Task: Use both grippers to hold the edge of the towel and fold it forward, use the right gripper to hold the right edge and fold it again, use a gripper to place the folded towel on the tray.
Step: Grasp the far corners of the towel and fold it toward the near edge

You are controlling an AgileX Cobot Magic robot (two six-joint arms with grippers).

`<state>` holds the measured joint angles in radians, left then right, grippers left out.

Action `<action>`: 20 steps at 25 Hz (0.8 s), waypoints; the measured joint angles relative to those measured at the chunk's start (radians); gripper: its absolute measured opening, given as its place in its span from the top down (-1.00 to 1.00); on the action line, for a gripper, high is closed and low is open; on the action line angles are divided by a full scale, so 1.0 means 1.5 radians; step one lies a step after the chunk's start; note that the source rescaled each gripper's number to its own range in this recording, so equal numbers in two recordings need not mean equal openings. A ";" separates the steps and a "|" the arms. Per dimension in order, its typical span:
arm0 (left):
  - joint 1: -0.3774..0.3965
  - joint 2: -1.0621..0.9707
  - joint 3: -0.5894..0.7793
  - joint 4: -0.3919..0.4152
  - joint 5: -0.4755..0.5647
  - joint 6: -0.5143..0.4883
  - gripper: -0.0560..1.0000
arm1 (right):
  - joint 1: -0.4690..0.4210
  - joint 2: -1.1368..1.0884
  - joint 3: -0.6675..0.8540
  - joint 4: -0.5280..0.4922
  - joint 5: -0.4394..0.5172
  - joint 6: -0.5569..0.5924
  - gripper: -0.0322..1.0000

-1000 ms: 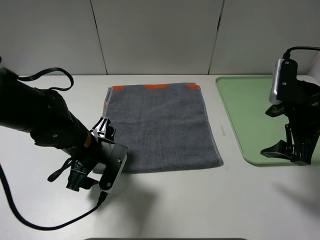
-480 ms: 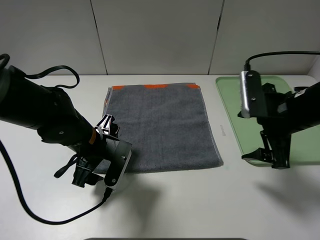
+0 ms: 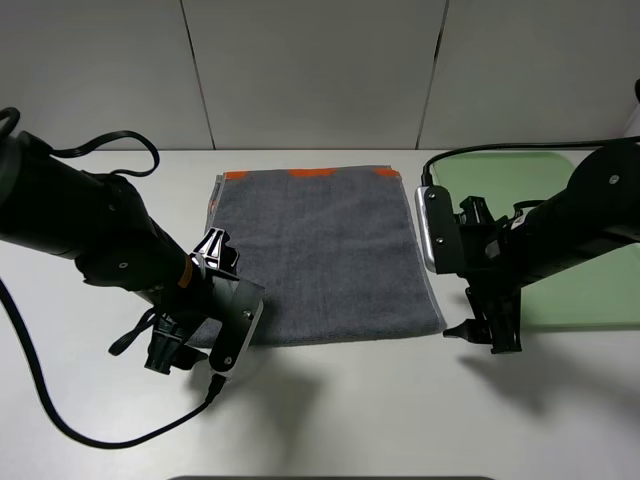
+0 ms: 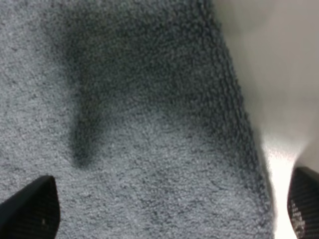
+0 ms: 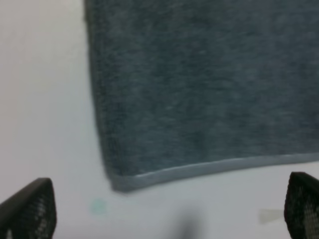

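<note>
Towel [image 3: 320, 255] lies flat on the table [image 3: 350, 420], orange band along its far edge. Left gripper [image 4: 167, 211] is spread wide over the near-left edge (one finger off the hem). Right gripper [image 5: 164, 211] is equally spread above the near-right corner. Tray [image 3: 590, 305] sits right of the towel, not touching, with white tabletop along the front.

1. This looks like a robotics lab test bench.
2. A bulky black left robot arm [image 3: 70, 225] and right robot arm [image 3: 590, 200], trailing a loose black cable [image 3: 500, 149], work over a plain white tabletop [image 3: 340, 420].
3. Behind is a pale grey panelled wall [image 3: 310, 70] with dark vertical seams.
4. Laid out as props are a dark grey terry towel [image 3: 320, 250] and a flat pale green plastic tray [image 3: 590, 300].
</note>
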<state>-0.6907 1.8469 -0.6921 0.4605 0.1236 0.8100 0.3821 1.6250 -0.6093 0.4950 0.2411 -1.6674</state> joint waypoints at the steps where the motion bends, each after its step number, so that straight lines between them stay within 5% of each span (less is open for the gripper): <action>1: 0.000 0.000 0.000 0.000 0.000 0.000 -0.85 | 0.000 0.010 0.000 0.001 0.000 0.000 -1.00; 20: 0.000 0.001 0.000 0.000 0.000 0.000 -0.83 | 0.000 0.105 -0.005 0.005 -0.054 0.004 -1.00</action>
<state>-0.6907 1.8488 -0.6921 0.4605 0.1244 0.8100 0.3821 1.7828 -0.6168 0.5030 0.1604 -1.6621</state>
